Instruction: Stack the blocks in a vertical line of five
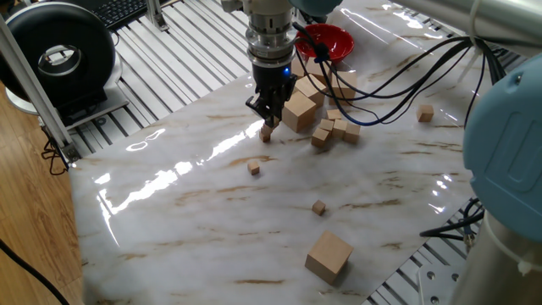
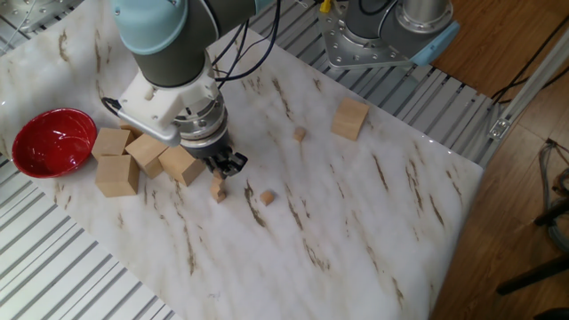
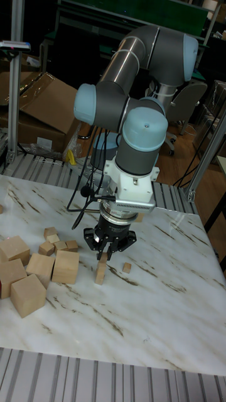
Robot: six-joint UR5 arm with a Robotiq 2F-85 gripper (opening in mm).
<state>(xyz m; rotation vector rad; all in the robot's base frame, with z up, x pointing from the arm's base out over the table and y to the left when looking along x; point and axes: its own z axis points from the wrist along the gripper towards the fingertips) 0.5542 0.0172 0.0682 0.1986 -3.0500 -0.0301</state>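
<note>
A short stack of tiny light-wood blocks [image 1: 266, 134] [image 2: 219, 189] [image 3: 100, 272] stands on the marble table [image 1: 186, 212]; I cannot tell exactly how many it holds. My gripper [image 1: 267, 116] [image 2: 223, 168] [image 3: 105, 254] hangs straight above it, fingertips just over the top block, closed. Two loose tiny blocks lie nearby, one [image 1: 253, 168] [image 2: 267, 197] [image 3: 126, 267] close to the stack and another [image 1: 318, 207] [image 2: 300, 134] farther out.
Large wooden cubes [image 1: 299, 112] [image 2: 182, 164] [image 3: 65, 267] and medium cubes [image 1: 337, 131] [image 3: 50, 242] crowd one side of the stack. A lone large cube [image 1: 329, 255] [image 2: 351, 118] sits near the table edge. A red bowl [image 1: 326, 41] [image 2: 52, 142] stands beyond the cubes.
</note>
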